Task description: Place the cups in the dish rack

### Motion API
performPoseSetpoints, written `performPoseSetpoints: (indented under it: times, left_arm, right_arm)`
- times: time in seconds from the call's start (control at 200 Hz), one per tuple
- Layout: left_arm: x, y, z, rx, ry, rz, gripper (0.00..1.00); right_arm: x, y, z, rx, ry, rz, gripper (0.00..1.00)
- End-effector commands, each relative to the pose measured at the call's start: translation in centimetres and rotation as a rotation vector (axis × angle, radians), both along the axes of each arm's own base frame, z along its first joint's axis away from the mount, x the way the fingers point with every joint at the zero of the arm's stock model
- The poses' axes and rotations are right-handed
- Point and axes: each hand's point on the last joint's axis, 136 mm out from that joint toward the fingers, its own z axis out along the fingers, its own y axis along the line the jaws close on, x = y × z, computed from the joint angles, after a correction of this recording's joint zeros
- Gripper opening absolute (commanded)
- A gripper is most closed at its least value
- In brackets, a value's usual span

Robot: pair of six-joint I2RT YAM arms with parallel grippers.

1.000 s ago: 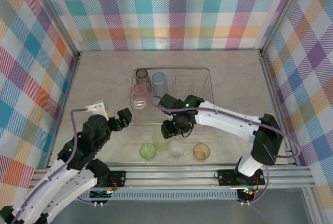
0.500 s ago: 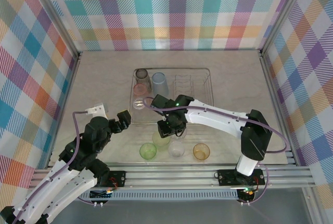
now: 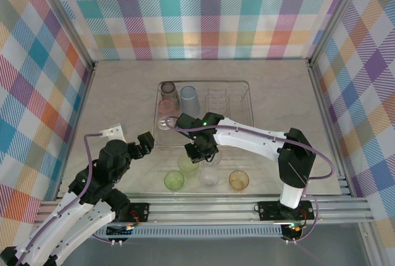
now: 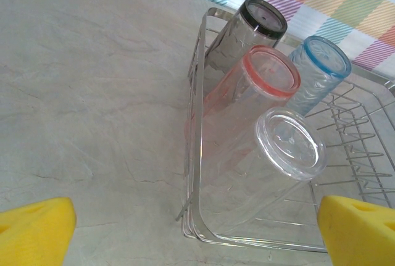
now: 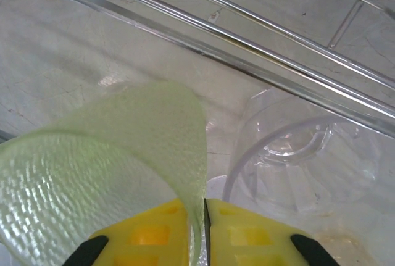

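Green plastic is in the grip. The right gripper [image 5: 204, 207] has its yellow fingers drawn nearly together on the thin wall of the green cup [image 5: 105, 167], one finger on each side of the rim. The cup sits on the table [image 3: 123, 93] just in front of the near rail of the rack [image 3: 231, 121], mouth up. A clear cup [image 5: 308, 155] stands just beside it on the right.

**Other items.**
- A second green cup [image 3: 174, 181] and an orange cup [image 3: 238, 179] wait nearer the arm bases.
- The rack's left side is taken by a grey cup [image 4: 247, 37], a pink cup [image 4: 253, 93] and another clear one, bottoms up and leaning. A blue cup [image 4: 318, 71] sits beside them.
- The rack's right half is open tines.

**Left gripper.** The left gripper [image 3: 147, 142] is spread wide and holds nothing. It sits off the rack's near-left corner.

**Assessment.**
- A one-wall pinch on soft, light plastic is likely to let the cup pivot or slip.
- The lift should go straight up and slowly until the base clears both the clear neighbour and the near rail.
- The cup should then travel to the free tines right of the blue cup.
- It should be turned mouth down before it is lowered, to match the loaded cups, and seated over a tine before the fingers part.
- The main risks are clipping the clear cup on the rise and catching the rim on the rail.
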Motion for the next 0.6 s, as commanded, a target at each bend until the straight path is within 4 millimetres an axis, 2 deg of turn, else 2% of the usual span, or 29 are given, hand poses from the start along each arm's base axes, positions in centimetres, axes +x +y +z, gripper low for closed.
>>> performPoseSetpoints:
  times: [0.0,0.125,0.215,0.395,0.485,0.595]
  left_arm:
    - [-0.1,0.4,-0.2,-0.008,-0.004,0.022,1.00]
    - [-0.1,0.4,-0.1,-0.020,-0.008,0.029,1.00]
    - [-0.2,1.2,-0.1,-0.030,-0.004,0.076,1.00]
    - [-0.4,1.4,0.7,-0.058,-0.030,0.080,1.00]
    - [-0.5,1.1,1.2,-0.077,-0.043,0.065,1.00]
    - [-0.4,0.1,2.3,-0.114,-0.070,0.017,1.00]
  right_arm:
    - [0.4,-0.7,1.5,-0.025,-0.046,-0.003,0.10]
    - [0.7,-1.2,2.9,-0.013,-0.084,-0.008,0.10]
    - [0.9,-1.5,4.0,0.009,-0.115,-0.009,0.09]
    - [1.0,-2.1,6.7,0.068,-0.175,0.009,0.00]
    - [1.0,-2.3,8.4,0.134,-0.192,0.012,0.00]
    - [1.0,-2.5,11.0,0.301,-0.183,0.002,0.00]
